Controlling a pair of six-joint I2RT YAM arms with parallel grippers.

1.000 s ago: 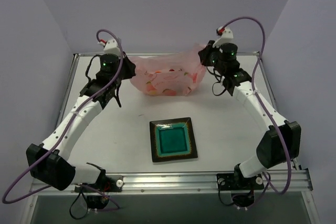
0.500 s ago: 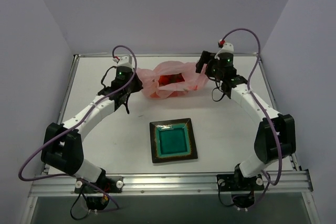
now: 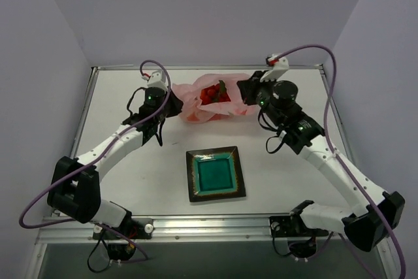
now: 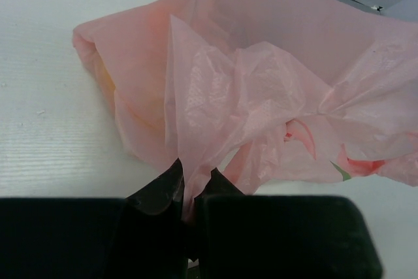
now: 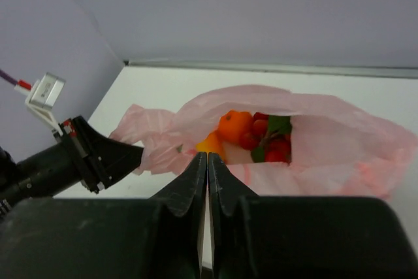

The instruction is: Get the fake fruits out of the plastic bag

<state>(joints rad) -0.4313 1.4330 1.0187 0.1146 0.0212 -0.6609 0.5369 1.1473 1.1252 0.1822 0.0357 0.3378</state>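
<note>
Fake fruits (image 5: 251, 136) are sitting inside the plastic bag (image 3: 196, 102), which is lying on the tabletop (image 3: 274, 178) between the two end effectors. The left end effector (image 4: 192, 187) is pinching a bunched fold of the pink film, with the rest of the bag spreading away ahead of its tips. The right end effector (image 5: 207, 159) is showing its fingers pressed together, and as far as its wrist view tells, they are holding nothing, up in the air clear of the bag's mouth. Just beyond those tips the mouth is gaping open: an orange (image 5: 234, 125) is resting nearest, a yellow-orange piece (image 5: 210, 145) is peeking out beside it, and red strawberry pieces (image 5: 271, 147) with green leaves are lying further in.

Judging from this, the step in hand is opening and steadying the bag, with no fruit out yet. A teal dish (image 3: 215, 174) is sitting well behind both end effectors, toward the arm bases, and holding nothing.

Next, the right end effector is probably going to have to spread its fingers and reach into the mouth for the orange while the other is holding the bag. The thin film is likely to collapse over the opening with only one side held.
</note>
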